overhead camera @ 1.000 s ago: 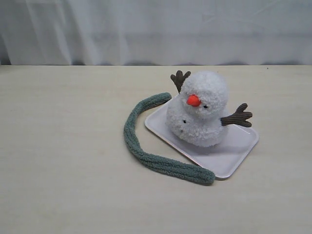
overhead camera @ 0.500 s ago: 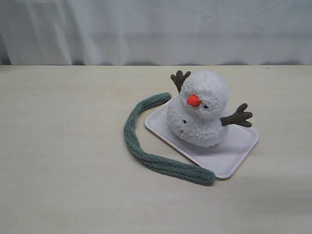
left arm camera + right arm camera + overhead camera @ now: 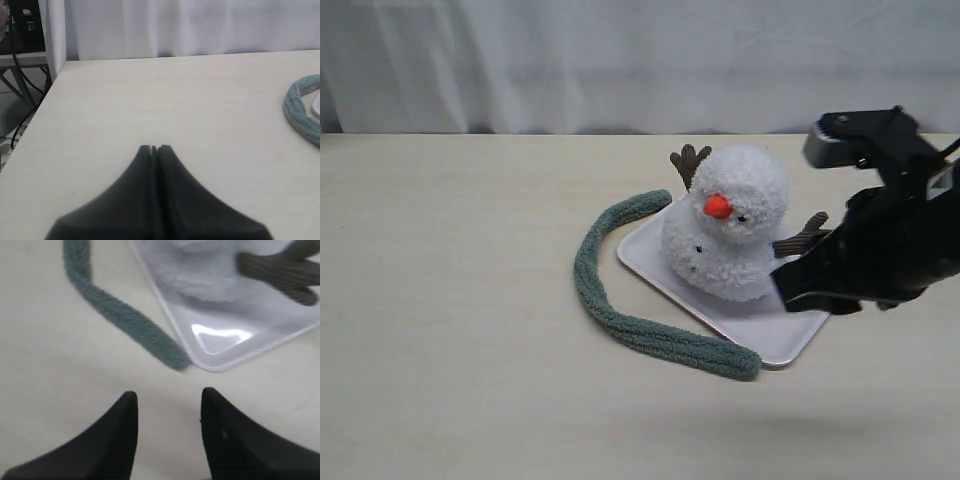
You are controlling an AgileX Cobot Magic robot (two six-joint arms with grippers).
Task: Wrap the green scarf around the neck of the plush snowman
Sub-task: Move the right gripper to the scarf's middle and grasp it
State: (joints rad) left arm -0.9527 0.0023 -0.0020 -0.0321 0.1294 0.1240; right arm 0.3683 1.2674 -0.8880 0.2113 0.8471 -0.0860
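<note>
The right pincer [image 3: 167,400] has swung in on its arm [image 3: 890,240] from the counter's right edge. It now hides one tray [image 3: 765,335] corner and part of the plush snowman's [image 3: 730,240] twig arm.

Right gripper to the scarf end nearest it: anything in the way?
Nothing visible. In the right wrist view the right gripper is open over bare table, and the scarf ends just ahead of it. The tray corner sits right beside that end, crowding one side but not blocking the approach.

The right arm [image 3: 890,250] hides a corner of the tray [image 3: 770,338] and part of one twig arm [image 3: 805,236], while the right wrist view crops and blurs the plush snowman [image 3: 200,262].
</note>
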